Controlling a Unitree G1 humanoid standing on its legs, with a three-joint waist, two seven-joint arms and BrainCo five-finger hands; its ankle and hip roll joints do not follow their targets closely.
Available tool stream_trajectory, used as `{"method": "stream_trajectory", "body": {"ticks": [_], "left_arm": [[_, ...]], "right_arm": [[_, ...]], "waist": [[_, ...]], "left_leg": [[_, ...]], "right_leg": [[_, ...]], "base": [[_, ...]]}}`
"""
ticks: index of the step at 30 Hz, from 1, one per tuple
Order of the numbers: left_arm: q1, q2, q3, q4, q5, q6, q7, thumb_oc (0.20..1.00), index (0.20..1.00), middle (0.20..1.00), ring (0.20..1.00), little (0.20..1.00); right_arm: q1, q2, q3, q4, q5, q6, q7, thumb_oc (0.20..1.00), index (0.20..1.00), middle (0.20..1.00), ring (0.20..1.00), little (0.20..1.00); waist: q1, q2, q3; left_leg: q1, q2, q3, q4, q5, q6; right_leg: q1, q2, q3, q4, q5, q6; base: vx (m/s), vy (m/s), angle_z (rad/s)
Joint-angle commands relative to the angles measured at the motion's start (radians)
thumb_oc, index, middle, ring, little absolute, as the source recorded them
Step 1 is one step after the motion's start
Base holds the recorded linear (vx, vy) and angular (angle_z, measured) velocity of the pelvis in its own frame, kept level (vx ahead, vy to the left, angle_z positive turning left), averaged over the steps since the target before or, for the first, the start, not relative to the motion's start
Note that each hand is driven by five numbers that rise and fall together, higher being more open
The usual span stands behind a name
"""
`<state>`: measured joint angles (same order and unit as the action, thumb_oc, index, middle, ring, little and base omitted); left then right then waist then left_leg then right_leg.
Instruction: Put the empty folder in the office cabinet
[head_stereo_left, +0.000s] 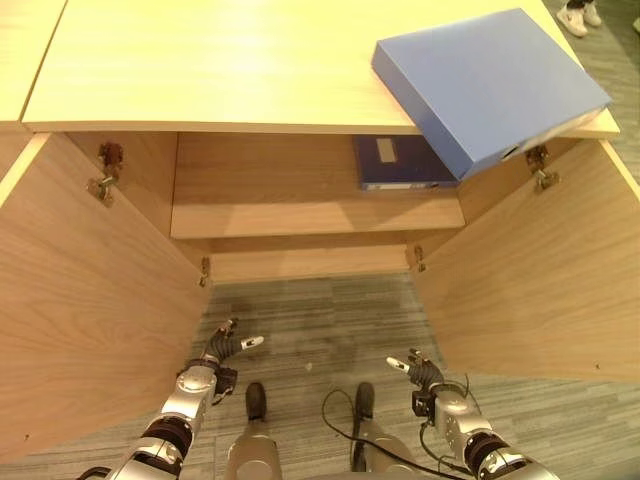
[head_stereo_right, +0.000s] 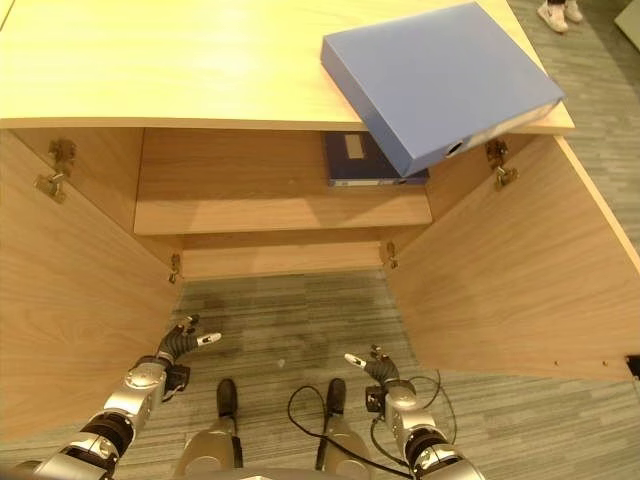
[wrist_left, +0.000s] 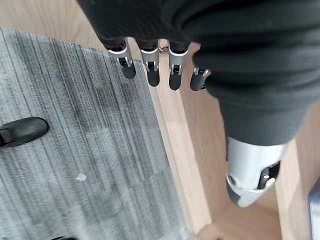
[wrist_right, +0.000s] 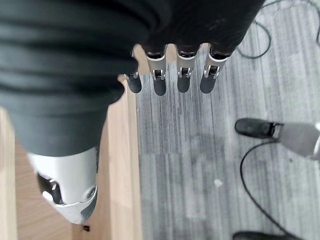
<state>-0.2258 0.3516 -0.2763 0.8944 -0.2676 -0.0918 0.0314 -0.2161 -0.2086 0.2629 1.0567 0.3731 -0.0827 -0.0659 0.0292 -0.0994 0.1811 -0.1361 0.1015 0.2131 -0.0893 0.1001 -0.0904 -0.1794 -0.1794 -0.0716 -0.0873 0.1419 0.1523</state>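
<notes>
Left eye view: blue folder (head_stereo_left: 487, 85) lies flat on the cabinet's top surface (head_stereo_left: 220, 60), one corner jutting past the front edge, well above and ahead of the right hand (head_stereo_left: 418, 370). It is not yet in the cabinet; the overhang likely offers an easy edge to grasp. Both doors, left door (head_stereo_left: 70, 300) and right door (head_stereo_left: 545, 270), stand swung wide, exposing a pale wood-grain shelf (head_stereo_left: 300, 215). A darker blue binder (head_stereo_left: 400, 160) already occupies that shelf, under the overhanging corner. The left hand (head_stereo_left: 225, 345) hangs low over grey striped carpet (head_stereo_left: 320, 320), fingers loosely extended, holding nothing.

Right eye view: same layout; the folder is a rigid, matte, box-like slab with a finger hole in its spine.

Left wrist view: fingers (wrist_left: 150, 70) straight and spread, thumb apart, empty, beside smooth laminated door edge.

Right wrist view: fingers (wrist_right: 182, 75) likewise relaxed and apart, gripping nothing, over ribbed carpet.
</notes>
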Motion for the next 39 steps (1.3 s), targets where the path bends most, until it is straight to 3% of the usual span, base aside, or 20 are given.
{"method": "stream_trajectory", "body": {"ticks": [1, 15, 19, 22, 28, 33, 35, 39], "left_arm": [[-0.05, -0.028, -0.011, 0.009, 0.007, -0.04, 0.004, 1.0, 1.0, 1.0, 1.0, 1.0], [-0.014, -0.061, 0.009, 0.028, -0.003, -0.029, 0.007, 1.0, 1.0, 1.0, 1.0, 1.0], [0.003, -0.054, 0.027, -0.001, 0.0, -0.031, 0.016, 1.0, 1.0, 1.0, 1.0, 1.0], [0.034, -0.05, 0.053, -0.029, 0.025, -0.045, 0.019, 1.0, 1.0, 1.0, 1.0, 1.0], [0.044, -0.055, 0.06, -0.04, 0.022, -0.051, 0.024, 1.0, 1.0, 1.0, 1.0, 1.0], [0.054, -0.062, 0.073, -0.049, 0.025, -0.06, 0.034, 1.0, 1.0, 1.0, 1.0, 1.0], [0.055, -0.064, 0.073, -0.052, 0.03, -0.067, 0.043, 1.0, 1.0, 1.0, 1.0, 1.0], [0.057, -0.059, 0.067, -0.082, 0.043, -0.083, 0.063, 1.0, 1.0, 1.0, 1.0, 1.0]], "right_arm": [[-0.022, -0.052, -0.01, -0.045, 0.026, -0.028, -0.006, 1.0, 1.0, 1.0, 1.0, 1.0], [0.022, -0.108, -0.069, -0.07, 0.013, -0.034, -0.025, 1.0, 1.0, 1.0, 1.0, 1.0], [0.041, -0.151, -0.107, -0.193, -0.032, -0.062, -0.074, 1.0, 1.0, 1.0, 1.0, 1.0], [0.085, -0.215, -0.184, -0.391, -0.109, -0.119, -0.141, 1.0, 1.0, 1.0, 1.0, 1.0], [0.079, -0.253, -0.228, -0.529, -0.17, -0.144, -0.186, 1.0, 1.0, 1.0, 1.0, 1.0], [0.058, -0.302, -0.302, -0.711, -0.307, -0.17, -0.279, 1.0, 1.0, 1.0, 1.0, 1.0], [0.03, -0.364, -0.352, -0.819, -0.462, -0.171, -0.376, 1.0, 1.0, 1.0, 1.0, 1.0], [-0.004, -0.469, -0.413, -0.884, -0.705, -0.099, -0.514, 1.0, 1.0, 1.0, 1.0, 1.0]], "waist": [[0.003, 0.05, 0.051], [-0.033, 0.082, 0.03], [-0.043, 0.088, 0.039], [-0.049, 0.093, 0.047], [-0.048, 0.093, 0.055], [-0.046, 0.094, 0.069], [-0.049, 0.096, 0.076], [-0.049, 0.095, 0.085]], "left_leg": [[0.033, 0.02, -0.034, 0.008, -0.068, -0.036], [0.064, 0.052, -0.035, 0.002, -0.064, -0.066], [0.056, 0.058, -0.037, 0.002, -0.062, -0.072], [0.058, 0.068, -0.038, 0.002, -0.063, -0.075], [0.049, 0.071, -0.042, 0.008, -0.068, -0.074], [0.017, 0.077, -0.048, 0.047, -0.083, -0.062], [-0.008, 0.078, -0.054, 0.082, -0.099, -0.053], [-0.043, 0.079, -0.069, 0.131, -0.118, -0.047]], "right_leg": [[0.067, 0.063, 0.002, 0.015, -0.1, 0.056], [0.115, 0.089, -0.02, 0.0, -0.133, 0.038], [0.109, 0.095, -0.017, 0.004, -0.138, 0.034], [0.115, 0.099, -0.012, 0.01, -0.149, 0.028], [0.11, 0.1, -0.009, 0.024, -0.159, 0.025], [0.063, 0.096, 0.005, 0.108, -0.195, 0.012], [0.021, 0.089, 0.01, 0.174, -0.217, 0.006], [-0.022, 0.086, 0.003, 0.233, -0.236, 0.004]], "base": [[0.06, -0.103, 0.06], [0.05, -0.068, 0.01], [0.02, -0.055, 0.05], [0.04, -0.06, 0.05], [0.02, -0.029, 0.07], [-0.01, -0.008, 0.03], [-0.02, 0.014, 0.05], [0.0, -0.012, 0.06]]}}
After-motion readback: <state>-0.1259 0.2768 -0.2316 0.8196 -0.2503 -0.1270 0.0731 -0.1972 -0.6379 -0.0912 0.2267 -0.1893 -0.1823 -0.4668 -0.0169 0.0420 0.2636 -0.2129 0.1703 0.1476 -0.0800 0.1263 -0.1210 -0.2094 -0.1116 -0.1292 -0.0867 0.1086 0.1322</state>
